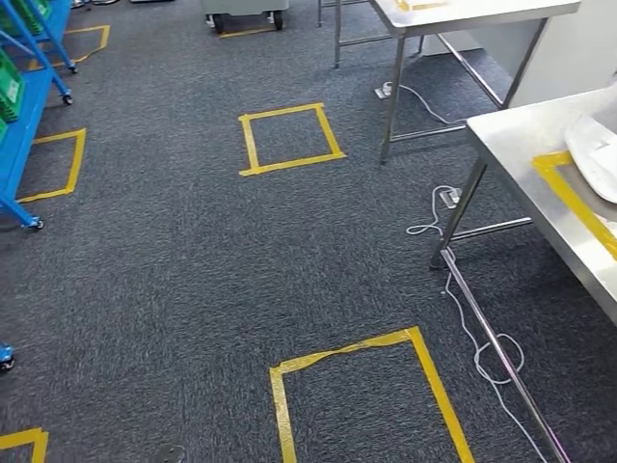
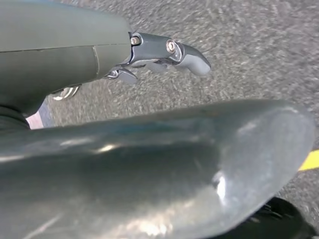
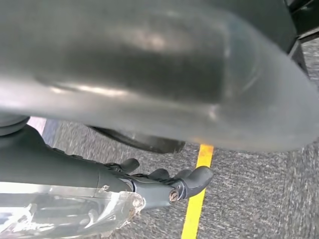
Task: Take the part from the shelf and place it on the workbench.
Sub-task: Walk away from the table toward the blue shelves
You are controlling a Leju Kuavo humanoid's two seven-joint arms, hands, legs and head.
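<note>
Item: white wrapped part (image 1: 593,154), lying on steel workbench (image 1: 523,135), blue metal shelf (image 1: 22,145) well apart; we judge placement done. Left hand (image 2: 112,55) spread, empty; right hand (image 3: 112,179): we cannot tell

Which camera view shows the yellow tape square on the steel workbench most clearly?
The head view shows it best: the yellow tape square lies on the workbench at the right, with a white part resting partly over it. The wrist views look down at the carpet, each with a strip of yellow floor tape, not the workbench.

Yellow tape squares (image 1: 291,139), grey carpet (image 1: 167,280)
</note>
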